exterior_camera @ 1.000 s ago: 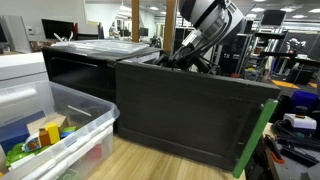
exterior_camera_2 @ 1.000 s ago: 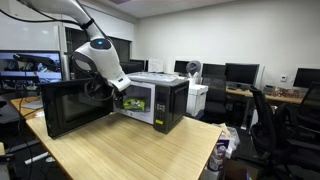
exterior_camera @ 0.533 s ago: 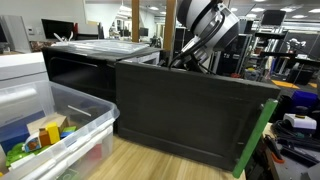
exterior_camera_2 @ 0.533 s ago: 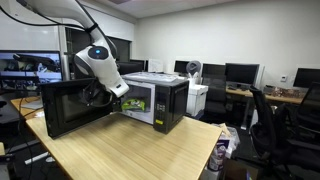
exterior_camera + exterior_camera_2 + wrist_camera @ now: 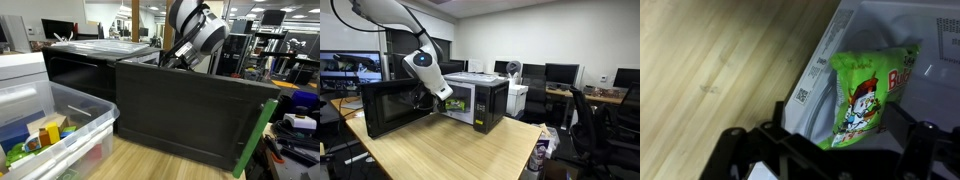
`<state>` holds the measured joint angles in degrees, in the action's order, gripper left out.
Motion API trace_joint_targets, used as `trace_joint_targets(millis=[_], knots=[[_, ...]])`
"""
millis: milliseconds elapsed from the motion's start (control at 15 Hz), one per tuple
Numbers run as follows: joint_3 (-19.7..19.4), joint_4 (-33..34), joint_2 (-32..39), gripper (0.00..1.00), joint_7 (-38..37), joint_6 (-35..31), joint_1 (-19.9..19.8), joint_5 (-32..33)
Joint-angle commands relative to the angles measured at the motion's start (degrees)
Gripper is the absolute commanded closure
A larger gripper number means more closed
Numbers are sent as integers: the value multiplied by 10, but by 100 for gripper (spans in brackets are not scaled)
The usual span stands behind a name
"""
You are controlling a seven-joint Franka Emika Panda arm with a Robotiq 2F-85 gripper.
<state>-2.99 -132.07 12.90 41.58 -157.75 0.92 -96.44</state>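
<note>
Gripper (image 5: 826, 162) is released, jaws spread wide w/ nothing between them, at the mouth of the microwave (image 5: 478, 100) and apart from the green snack bag (image 5: 868, 98). Bag lies flat on the white floor inside the microwave, close to the front edge. The door (image 5: 390, 108) stands open over the wooden table (image 5: 450, 150), and in an exterior view a clear plastic bin (image 5: 75, 112) w/ misc items sits near the door.

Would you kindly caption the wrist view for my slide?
Open gripper facing a green plastic snack bag inside the microwave's white interior.
</note>
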Motion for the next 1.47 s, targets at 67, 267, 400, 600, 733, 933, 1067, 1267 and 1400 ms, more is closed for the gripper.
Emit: trace_joint_targets(millis=[67,267,400,600,733,933,1067,1267,1400], knots=[[3,29,28,0,43,9,0,-51],[9,35,37,0,53,15,2,-74],[14,36,40,0,60,20,4,-87],[23,37,42,0,70,36,6,-106],[28,41,42,0,73,46,6,-120],[26,50,47,0,79,58,7,-120],[23,56,53,0,87,60,4,-118],[15,70,66,0,105,59,2,-125],[11,78,73,0,119,63,1,-133]])
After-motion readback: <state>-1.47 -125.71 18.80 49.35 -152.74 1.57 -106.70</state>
